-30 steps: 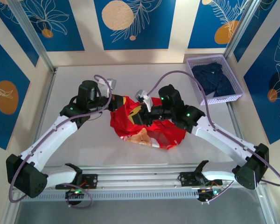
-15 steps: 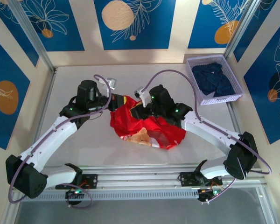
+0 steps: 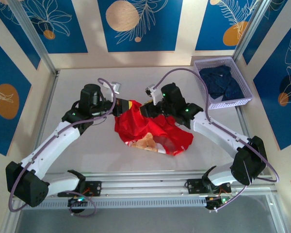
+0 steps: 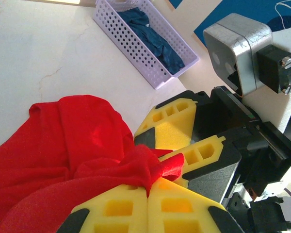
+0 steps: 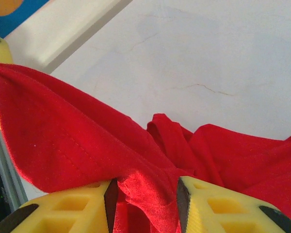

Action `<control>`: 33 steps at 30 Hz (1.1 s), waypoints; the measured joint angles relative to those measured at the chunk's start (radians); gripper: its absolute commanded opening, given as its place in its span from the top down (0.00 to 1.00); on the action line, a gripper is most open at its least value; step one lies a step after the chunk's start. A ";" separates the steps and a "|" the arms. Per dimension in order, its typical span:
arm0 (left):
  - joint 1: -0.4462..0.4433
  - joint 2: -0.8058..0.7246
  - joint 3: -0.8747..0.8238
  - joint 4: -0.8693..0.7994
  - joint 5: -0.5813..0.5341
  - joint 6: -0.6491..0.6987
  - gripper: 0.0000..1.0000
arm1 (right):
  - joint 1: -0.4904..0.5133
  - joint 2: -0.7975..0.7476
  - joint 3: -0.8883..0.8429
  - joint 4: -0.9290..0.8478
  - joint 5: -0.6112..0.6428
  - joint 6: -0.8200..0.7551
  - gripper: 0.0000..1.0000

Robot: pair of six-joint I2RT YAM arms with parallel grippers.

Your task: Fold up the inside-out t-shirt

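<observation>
The inside-out t-shirt [image 3: 153,133] lies bunched and unfolded well left of the lavender basket [image 3: 231,102], one edge clenched in the left gripper [image 4: 148,194], the right gripper [image 5: 146,194] parted around a fold, so all folding remains.

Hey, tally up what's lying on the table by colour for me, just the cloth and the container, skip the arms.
Red: 1, the t-shirt
Dark navy: 1 heap of clothing inside the basket; the number of pieces in it can't be told
Pale lilac: 1, the basket
Total: 3
</observation>
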 measured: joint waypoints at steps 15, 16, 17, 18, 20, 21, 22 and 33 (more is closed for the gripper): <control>0.000 -0.016 0.000 -0.018 -0.066 0.007 1.00 | -0.023 0.049 0.000 0.015 -0.089 -0.004 1.00; 0.000 -0.016 0.000 -0.029 -0.101 0.015 1.00 | -0.033 0.034 -0.002 0.014 -0.111 0.004 1.00; 0.000 -0.016 0.000 -0.041 -0.145 0.026 0.99 | -0.048 0.010 -0.010 0.020 -0.148 0.018 1.00; 0.000 -0.014 0.000 -0.053 -0.182 0.033 0.94 | -0.063 -0.013 -0.019 0.025 -0.184 0.036 1.00; 0.000 -0.002 0.003 -0.077 -0.266 0.054 0.88 | -0.096 -0.063 -0.039 0.054 -0.282 0.089 1.00; 0.000 0.008 0.007 -0.087 -0.292 0.068 0.84 | -0.106 -0.077 -0.046 0.074 -0.318 0.114 1.00; 0.000 0.021 0.016 -0.100 -0.316 0.076 0.79 | -0.114 -0.087 -0.051 0.095 -0.353 0.141 1.00; -0.063 -0.113 -0.048 -0.135 -0.322 0.092 0.51 | -0.163 -0.072 -0.100 0.220 -0.498 0.296 1.00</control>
